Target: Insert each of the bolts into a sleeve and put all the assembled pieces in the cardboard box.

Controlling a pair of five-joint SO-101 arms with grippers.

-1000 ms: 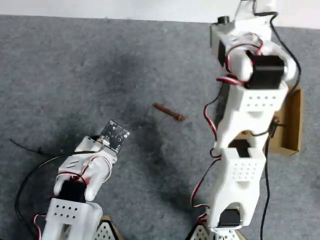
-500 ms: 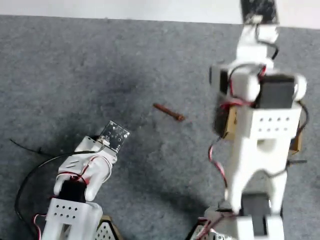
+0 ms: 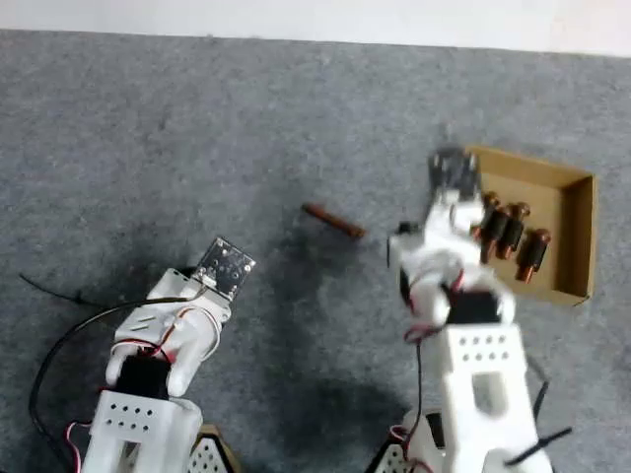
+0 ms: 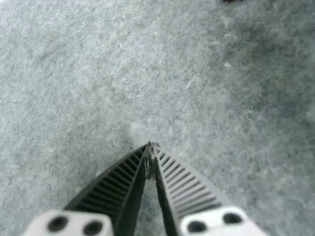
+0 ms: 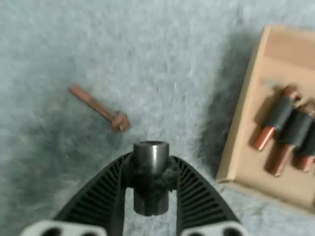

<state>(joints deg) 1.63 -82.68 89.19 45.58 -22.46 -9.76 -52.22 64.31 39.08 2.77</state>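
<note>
A rusty brown bolt (image 3: 333,221) lies loose on the grey carpet mid-table; the right wrist view has the bolt (image 5: 98,108) just ahead of my right gripper (image 5: 150,160). That gripper is shut on a black sleeve (image 5: 150,179), held upright with its open end showing, beside the left wall of the cardboard box (image 3: 564,202). Four bolt-and-sleeve pieces (image 3: 508,235) lie side by side in the box (image 5: 278,49). My left gripper (image 4: 149,146) is shut on nothing, low over bare carpet at the front left.
The grey carpet ends at a white strip (image 3: 296,18) along the far side. A thin black cable (image 3: 54,345) trails beside the left arm's base. Open carpet stretches between the two arms around the bolt.
The right arm has pulled back from its far reach over the box, uncovering the box and its pieces. The left arm and the loose bolt have not moved.
</note>
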